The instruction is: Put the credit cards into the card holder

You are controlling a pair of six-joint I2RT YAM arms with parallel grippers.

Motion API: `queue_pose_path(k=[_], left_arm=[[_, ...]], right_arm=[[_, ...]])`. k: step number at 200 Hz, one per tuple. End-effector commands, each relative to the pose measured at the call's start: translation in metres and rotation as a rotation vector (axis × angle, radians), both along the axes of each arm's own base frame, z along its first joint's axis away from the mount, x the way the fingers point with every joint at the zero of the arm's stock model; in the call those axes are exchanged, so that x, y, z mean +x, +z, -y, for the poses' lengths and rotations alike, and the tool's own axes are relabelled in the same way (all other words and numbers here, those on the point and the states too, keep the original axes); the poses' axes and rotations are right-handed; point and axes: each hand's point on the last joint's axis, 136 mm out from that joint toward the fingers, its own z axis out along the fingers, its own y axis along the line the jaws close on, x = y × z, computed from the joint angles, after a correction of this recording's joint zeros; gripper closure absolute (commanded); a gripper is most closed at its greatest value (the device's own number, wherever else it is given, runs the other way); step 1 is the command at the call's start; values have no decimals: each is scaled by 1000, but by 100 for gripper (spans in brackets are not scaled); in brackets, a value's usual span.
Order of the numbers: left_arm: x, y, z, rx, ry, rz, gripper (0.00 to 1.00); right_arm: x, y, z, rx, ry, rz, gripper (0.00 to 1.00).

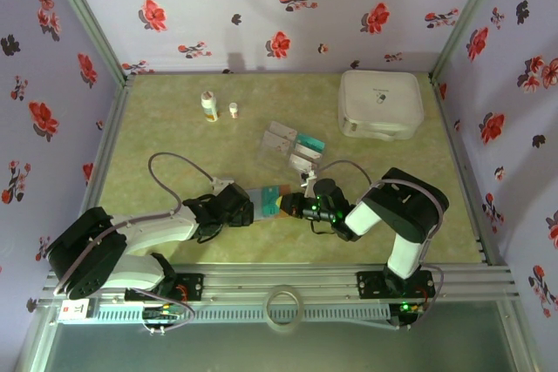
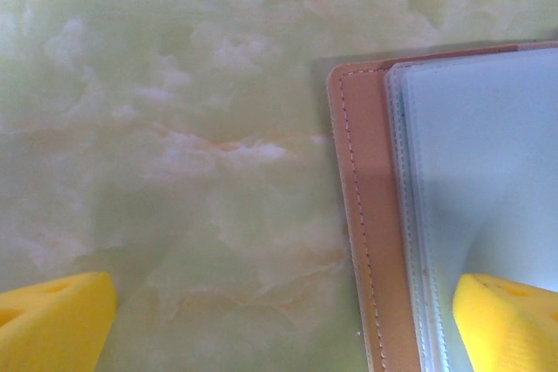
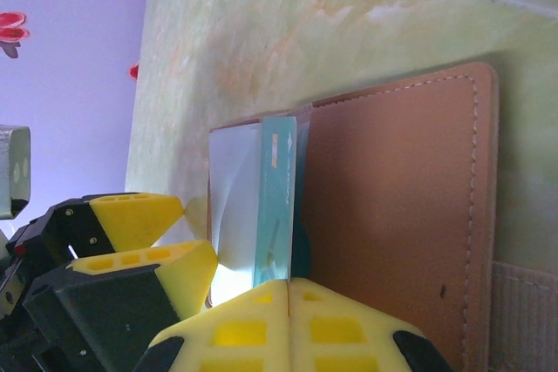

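Observation:
The pinkish-brown card holder (image 1: 281, 201) lies open on the table between my two grippers. In the right wrist view its leather flap (image 3: 392, 215) lies flat, with a clear sleeve (image 3: 234, 189) lifted to the left. My right gripper (image 3: 289, 289) is shut on a teal credit card (image 3: 279, 198), held edge-on at the gap between sleeve and leather. My left gripper (image 2: 279, 324) is open, and its right finger (image 2: 510, 320) rests on the clear sleeve (image 2: 488, 172) next to the stitched leather edge (image 2: 366, 215). The left finger (image 2: 52, 320) is over bare table.
A clear plastic compartmented tray (image 1: 283, 150) with more cards, one of them teal (image 1: 311, 142), sits just behind the holder. A large white rounded case (image 1: 380, 104) stands at the back right. Two small bottles (image 1: 209, 106) stand at the back left.

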Motion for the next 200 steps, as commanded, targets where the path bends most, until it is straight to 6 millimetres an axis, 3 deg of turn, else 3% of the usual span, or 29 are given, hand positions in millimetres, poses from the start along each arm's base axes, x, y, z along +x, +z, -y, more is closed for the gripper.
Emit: queue_pose_path(k=[1,200], left_arm=[[-9,-13,-23,88,28,-40,0],[-11,-14,-25,89,32,-45,0]], right_arm=[[-8,-10,3,-15,13,-23,100],[-13,-25,-3,-56,72,-85,100]])
